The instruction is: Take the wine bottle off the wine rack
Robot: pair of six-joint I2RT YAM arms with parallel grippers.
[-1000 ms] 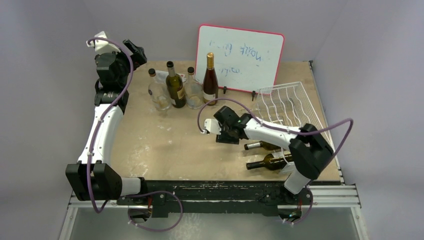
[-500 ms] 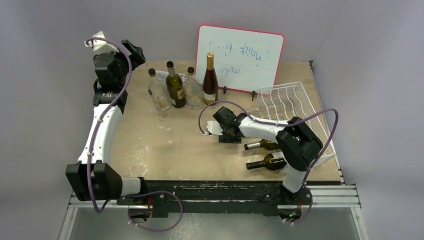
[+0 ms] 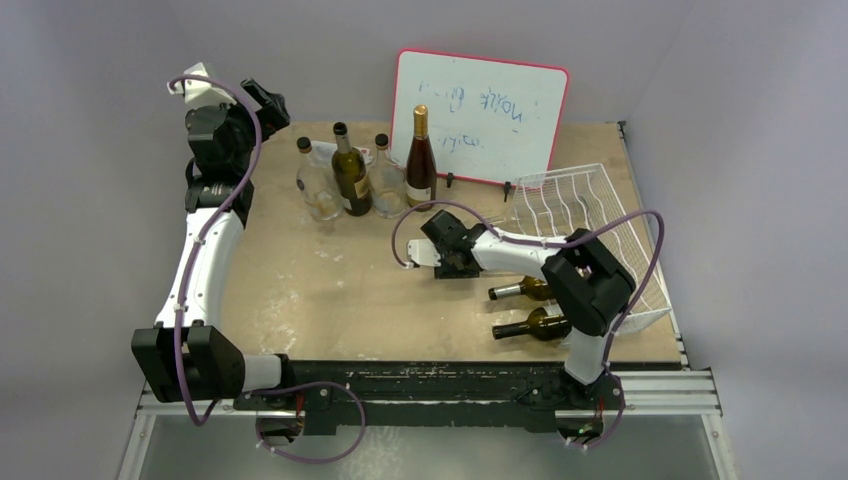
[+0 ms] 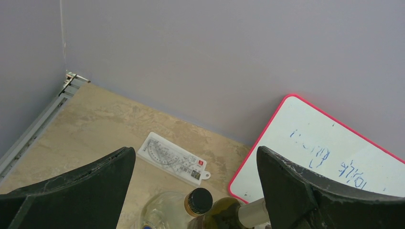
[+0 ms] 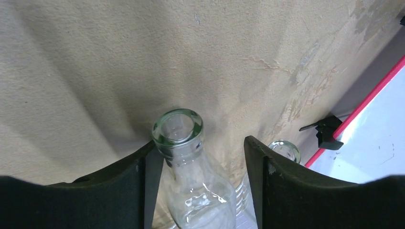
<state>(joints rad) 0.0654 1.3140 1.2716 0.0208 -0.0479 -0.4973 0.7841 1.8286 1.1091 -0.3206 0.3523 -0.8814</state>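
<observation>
Right arm, last second: the elbow point(image 3: 585, 285) swings left and up the frame, folding in over the near end of the rack point(image 3: 590, 205). The wrist drifts slightly up and left, away from the rack's left edge. The right fingers point(image 5: 272, 186) narrow a little over the same span.

Right wrist view: the fingers stand about half apart, straddling the neck of a clear bottle point(image 5: 179, 129). The finger at frame left looks to touch the neck just below the rim, and a wide gap shows at the other. The pinch is not yet firm. Bare worktop point(image 5: 95, 57) lies behind the mouth, with no wire there. A second glass rim point(image 5: 285, 150) sits just beside the finger at frame right.

Top view: the clear bottle is hidden under the wrist, just left of the rack at centre frame. Two dark bottles point(image 3: 535, 323) lie in the rack's near rows, necks poking out left.

Left fingers point(image 4: 296, 191): wide, holding nothing, raised at upper left near the standing bottles point(image 3: 350, 180).

Reading: closing plus leftward drift suggests the grasp-and-draw step is in hand, with the bottle probably at or just past the rack's edge. Removal is not confirmed. Risk: the glass slips if the pull comes before a full pinch.
</observation>
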